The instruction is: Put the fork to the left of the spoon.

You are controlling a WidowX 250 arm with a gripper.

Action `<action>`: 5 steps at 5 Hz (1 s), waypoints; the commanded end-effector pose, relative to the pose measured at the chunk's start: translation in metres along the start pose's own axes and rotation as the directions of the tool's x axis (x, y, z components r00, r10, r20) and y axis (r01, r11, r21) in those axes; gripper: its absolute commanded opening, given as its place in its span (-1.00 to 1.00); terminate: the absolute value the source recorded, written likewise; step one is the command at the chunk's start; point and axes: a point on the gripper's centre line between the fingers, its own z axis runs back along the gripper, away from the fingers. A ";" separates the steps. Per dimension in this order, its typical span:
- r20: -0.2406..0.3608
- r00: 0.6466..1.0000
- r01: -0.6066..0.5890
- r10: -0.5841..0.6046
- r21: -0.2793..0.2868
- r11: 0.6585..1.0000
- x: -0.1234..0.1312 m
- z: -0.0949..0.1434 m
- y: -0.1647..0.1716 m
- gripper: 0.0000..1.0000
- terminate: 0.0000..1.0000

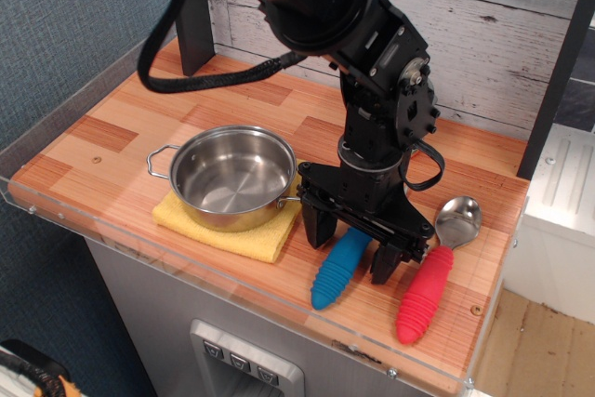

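The fork lies on the wooden tabletop with its ribbed blue handle pointing toward the front edge; its tines are hidden under the gripper. The spoon lies just to its right, red handle toward the front, shiny bowl toward the back. My black gripper is low over the fork's upper handle, open, with one finger left of the handle and the other finger between fork and spoon. The fingers straddle the handle without closing on it.
A steel pot sits on a yellow cloth left of the gripper, its handle close to the left finger. A small can is mostly hidden behind the arm. A clear acrylic rim runs along the table's front edge.
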 end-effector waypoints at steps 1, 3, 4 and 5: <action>0.013 1.000 0.011 -0.011 0.020 1.000 0.001 -0.001 0.003 -1.00 -1.00; 0.078 0.997 -0.016 0.013 0.032 0.999 0.000 0.037 0.013 -1.00 -1.00; 0.134 0.990 -0.047 0.048 -0.006 0.999 0.002 0.067 0.028 -1.00 -1.00; 0.172 0.982 -0.082 0.082 -0.009 0.997 -0.004 0.096 0.045 -1.00 -1.00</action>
